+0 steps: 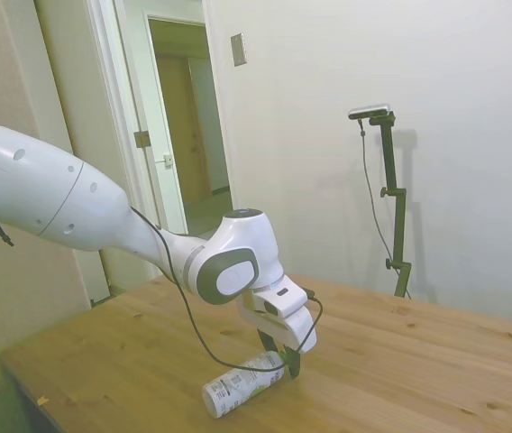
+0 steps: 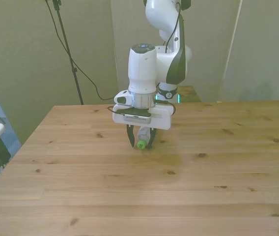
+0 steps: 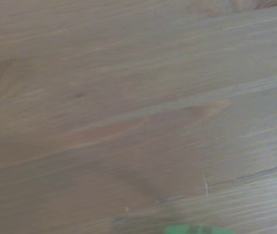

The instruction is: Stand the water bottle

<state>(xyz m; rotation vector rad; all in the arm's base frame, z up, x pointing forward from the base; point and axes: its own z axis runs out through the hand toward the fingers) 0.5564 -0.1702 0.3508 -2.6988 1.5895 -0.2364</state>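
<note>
Small slim plastic water bottle (image 1: 242, 384) with a green screw cap (image 2: 141, 144) and a white wrap label printed in green and dark: lying on its side on the pale knotty wooden tabletop (image 1: 418, 370), not upright. In the side view its base end points toward the near table edge; the cap end is under the arm's tool. In the front view the cap faces the camera, low between the two dark fingers.

White robot arm's claw (image 2: 140, 140): lowered to the tabletop, pointing straight down, fingers (image 2: 130, 137) straddling the bottle's neck just behind the cap. The two fingers stand one on each side of the neck, spread wide; they are not pressing on the plastic.

Wrist view: blurred wood grain, with a green sliver of the cap (image 3: 187, 228) at the frame's edge.

Behind the table: plain wall, open white door (image 1: 161, 135).
</note>
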